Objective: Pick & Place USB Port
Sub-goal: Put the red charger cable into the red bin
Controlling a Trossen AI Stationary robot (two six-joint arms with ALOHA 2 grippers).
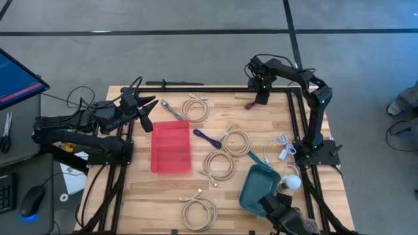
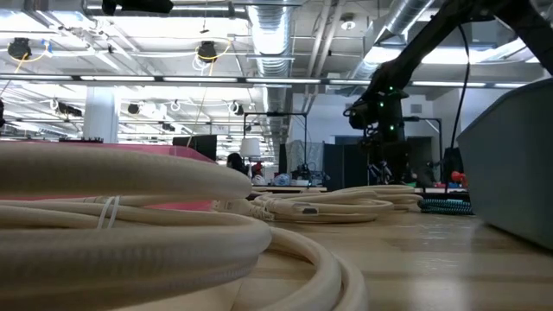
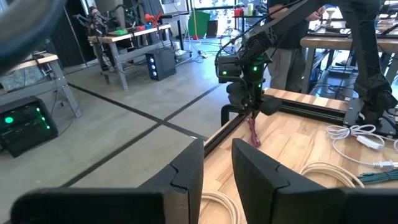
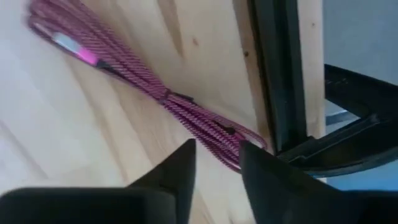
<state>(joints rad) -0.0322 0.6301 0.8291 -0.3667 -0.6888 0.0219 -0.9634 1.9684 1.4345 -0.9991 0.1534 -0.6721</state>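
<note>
We are in an industrial lab or workshop: beyond the wooden table (image 1: 163,202) run exposed ceiling ducts (image 2: 268,34) and hanging lamps (strip lights too), while workbenches (image 3: 127,37) and a green-lit equipment box (image 3: 25,127) stand on concrete floor past its edge.

Red cable (image 1: 250,104): its upper end is hidden under the right gripper (image 1: 262,99) at the tabletop's far edge.
Teal bin (image 1: 256,189): near corner covered by a dark camera mount.
Monitor (image 1: 16,76): cut off by the left edge.
</note>
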